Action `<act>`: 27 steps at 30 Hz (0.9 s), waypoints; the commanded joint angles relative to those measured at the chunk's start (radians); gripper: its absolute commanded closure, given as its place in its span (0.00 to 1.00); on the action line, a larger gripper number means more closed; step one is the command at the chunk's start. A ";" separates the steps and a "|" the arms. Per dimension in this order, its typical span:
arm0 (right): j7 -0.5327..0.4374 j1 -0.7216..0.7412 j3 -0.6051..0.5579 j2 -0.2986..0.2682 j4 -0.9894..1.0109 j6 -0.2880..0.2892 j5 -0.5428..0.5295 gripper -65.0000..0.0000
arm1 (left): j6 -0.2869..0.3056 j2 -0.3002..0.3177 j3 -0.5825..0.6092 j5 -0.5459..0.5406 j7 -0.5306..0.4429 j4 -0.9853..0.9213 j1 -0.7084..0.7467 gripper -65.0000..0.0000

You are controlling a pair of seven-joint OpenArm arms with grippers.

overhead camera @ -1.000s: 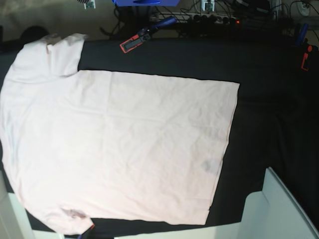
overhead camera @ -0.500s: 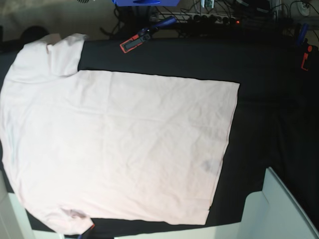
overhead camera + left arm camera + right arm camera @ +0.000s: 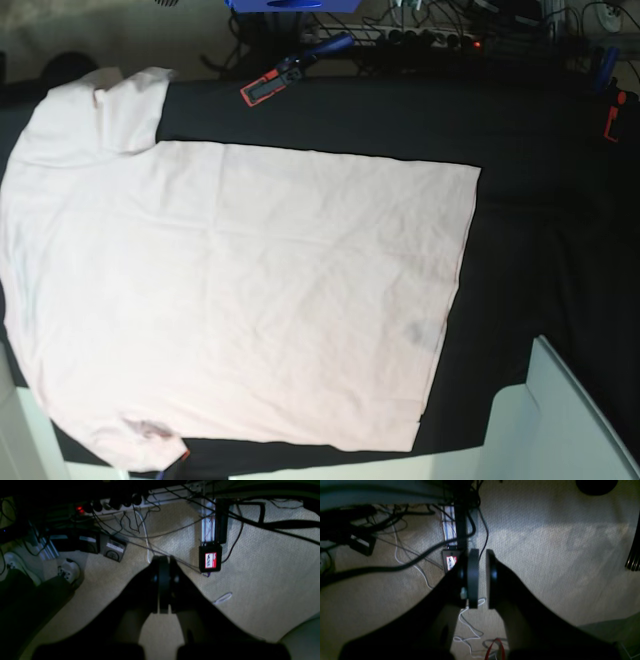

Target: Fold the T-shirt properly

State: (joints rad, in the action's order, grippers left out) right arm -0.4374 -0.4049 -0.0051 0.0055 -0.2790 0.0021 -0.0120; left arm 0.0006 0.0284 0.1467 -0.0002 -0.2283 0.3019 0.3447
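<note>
Two hands, both off the desk & aimed down at carpet, neither carrying anything. Left hand [image 3: 163, 585]: fingers pressed together, no gap showing. Beyond its tips a black box w/ red-white label [image 3: 210, 558] hangs on a metal strut; past that, to the upper left, a power strip [image 3: 120, 503] w/ a red light and tangled cables. A white-soled shoe [image 3: 68, 570] lies off to the hand's left on the carpet [image 3: 262, 580], a small white scrap to its right.

Right hand [image 3: 480, 578]: fingers nearly together, a thin slit of carpet visible between the pads, nothing in it. Just behind its left finger a small labelled box, black cables [image 3: 395, 567] looping away to the left, a white cord trailing under the hand, a red strap near its wrist.

T-shirt [image 3: 240, 290] isn't near either hand – seen only in base view, spread flat, plain pale pink side up, on the black-covered desk [image 3: 540, 200]. Collar end runs off the frame's left edge, one sleeve up at top left, other at bottom left; hem is the straight edge toward centre-right. Light creases, a faint grey patch near the hem's lower part. Red-black clamp [image 3: 268, 86] on the far desk edge, apart from the shirt; another [image 3: 612, 122] at far right. White arm base [image 3: 570, 420] at bottom right.
</note>
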 commanded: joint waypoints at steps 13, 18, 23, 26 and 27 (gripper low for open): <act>-0.140 -0.180 0.009 0.003 -0.204 -0.001 -0.007 0.92 | -0.004 0.029 0.000 -0.087 -0.432 0.004 0.101 1.00; -0.139 -0.285 0.001 -0.002 -0.383 0.000 -0.142 0.92 | -0.004 0.090 0.011 -0.235 -0.523 0.081 0.146 1.00; -0.139 -0.346 0.006 -0.005 -0.536 0.000 -0.147 0.92 | -0.004 0.172 0.003 -0.323 -0.530 0.326 0.239 1.00; -0.134 -0.374 0.007 -0.006 -0.622 0.000 -0.148 0.92 | -0.004 0.215 0.003 -0.363 -0.530 0.481 0.294 1.00; -0.123 -0.381 0.012 -0.006 -0.656 0.000 -0.148 0.92 | -0.004 0.226 0.003 -0.372 -0.529 0.530 0.310 1.00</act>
State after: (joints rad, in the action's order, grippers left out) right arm -0.5373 -0.7677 0.0006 0.0029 -0.9295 0.0059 -0.1570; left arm 0.0013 0.2424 0.1532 -0.3641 -0.7334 0.8333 0.6350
